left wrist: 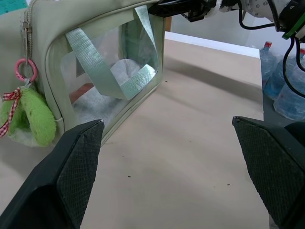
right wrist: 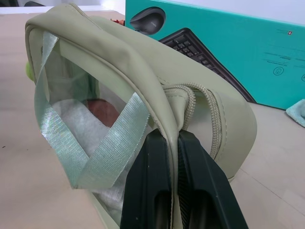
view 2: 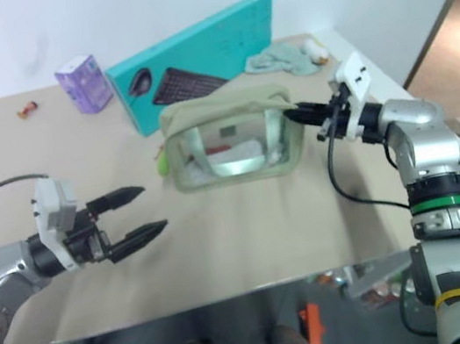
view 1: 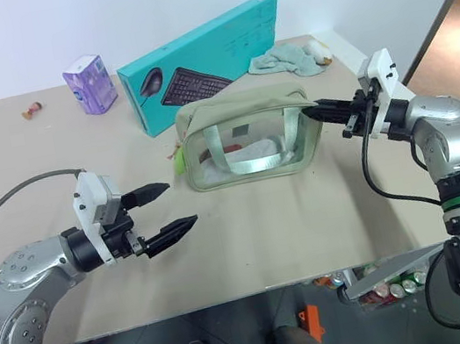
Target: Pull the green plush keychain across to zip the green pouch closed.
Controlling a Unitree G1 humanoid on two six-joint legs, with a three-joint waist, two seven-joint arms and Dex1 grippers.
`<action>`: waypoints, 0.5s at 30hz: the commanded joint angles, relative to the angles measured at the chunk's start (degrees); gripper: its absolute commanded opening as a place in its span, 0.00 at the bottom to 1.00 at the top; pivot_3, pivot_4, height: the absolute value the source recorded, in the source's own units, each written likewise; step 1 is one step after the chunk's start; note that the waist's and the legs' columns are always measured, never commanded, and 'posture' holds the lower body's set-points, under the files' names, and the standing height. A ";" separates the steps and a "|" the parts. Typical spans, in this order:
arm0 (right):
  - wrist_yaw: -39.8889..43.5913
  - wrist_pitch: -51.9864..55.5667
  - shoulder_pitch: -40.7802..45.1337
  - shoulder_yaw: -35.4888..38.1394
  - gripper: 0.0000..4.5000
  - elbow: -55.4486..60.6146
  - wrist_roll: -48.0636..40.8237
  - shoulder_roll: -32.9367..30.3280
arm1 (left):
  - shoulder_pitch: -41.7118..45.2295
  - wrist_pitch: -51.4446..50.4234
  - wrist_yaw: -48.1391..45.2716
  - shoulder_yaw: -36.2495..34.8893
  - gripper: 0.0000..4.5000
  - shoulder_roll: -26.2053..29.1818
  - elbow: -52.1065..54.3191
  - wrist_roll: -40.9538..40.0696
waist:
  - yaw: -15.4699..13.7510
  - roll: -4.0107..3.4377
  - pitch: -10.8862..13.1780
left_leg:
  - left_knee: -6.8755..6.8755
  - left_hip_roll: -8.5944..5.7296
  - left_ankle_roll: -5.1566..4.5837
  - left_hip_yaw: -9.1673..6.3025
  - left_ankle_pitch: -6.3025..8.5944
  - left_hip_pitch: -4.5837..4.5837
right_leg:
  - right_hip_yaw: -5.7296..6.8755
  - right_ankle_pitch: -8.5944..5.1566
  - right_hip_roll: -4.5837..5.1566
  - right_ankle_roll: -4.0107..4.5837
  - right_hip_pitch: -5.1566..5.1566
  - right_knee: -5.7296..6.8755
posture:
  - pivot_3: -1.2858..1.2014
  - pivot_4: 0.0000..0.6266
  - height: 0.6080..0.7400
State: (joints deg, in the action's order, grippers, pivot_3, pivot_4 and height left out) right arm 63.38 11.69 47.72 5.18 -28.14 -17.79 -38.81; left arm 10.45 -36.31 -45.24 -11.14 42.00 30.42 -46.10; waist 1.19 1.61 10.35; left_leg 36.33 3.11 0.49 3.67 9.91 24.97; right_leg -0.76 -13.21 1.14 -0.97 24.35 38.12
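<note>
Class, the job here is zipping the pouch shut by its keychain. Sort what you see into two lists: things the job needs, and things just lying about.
Needed:
green pouch
green plush keychain
right gripper, shut on the pouch's end
left gripper, open

Lying about:
teal keyboard box
purple carton
mint cloth

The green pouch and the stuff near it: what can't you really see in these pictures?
- Inside the green pouch: something white and something reddish, blurred by the clear panel, head views.
- Zipper along its top: too fine to make out in head views.
- Green plush keychain: tiny in head views.
- Small thing at the table's far corner: too small to name.
</note>
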 commanded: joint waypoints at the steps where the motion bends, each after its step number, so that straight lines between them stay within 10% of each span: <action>1: 0.53 -0.45 1.21 0.21 0.01 4.13 -0.98 0.56 | 0.21 1.12 0.54 -1.19 1.00 0.08 1.11 0.37 | 0.05 0.00 0.00 | 0.00 0.01 0.00 0.00 0.00 0.00 | 0.00 0.00 -0.01 0.00 0.00 0.00 | 0.52 0.24 1.00; 15: 1.60 8.23 0.02 -4.26 0.01 22.83 -6.79 7.83 | -8.21 1.61 2.67 -11.08 1.00 0.36 2.11 -0.34 | -0.01 0.00 0.00 | 0.00 0.34 0.11 0.07 0.07 0.05 | -0.04 0.03 -0.25 0.17 0.15 0.03 | 0.52 0.24 1.00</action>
State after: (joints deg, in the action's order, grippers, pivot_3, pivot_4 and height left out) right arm 64.29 20.23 47.03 -0.19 -8.46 -22.29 -30.77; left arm 2.43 -36.09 -42.94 -20.14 41.83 30.49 -46.11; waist 1.17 1.61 10.35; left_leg 36.34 3.43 0.60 3.76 9.97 25.02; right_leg -0.80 -13.18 0.92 -0.80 24.51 38.15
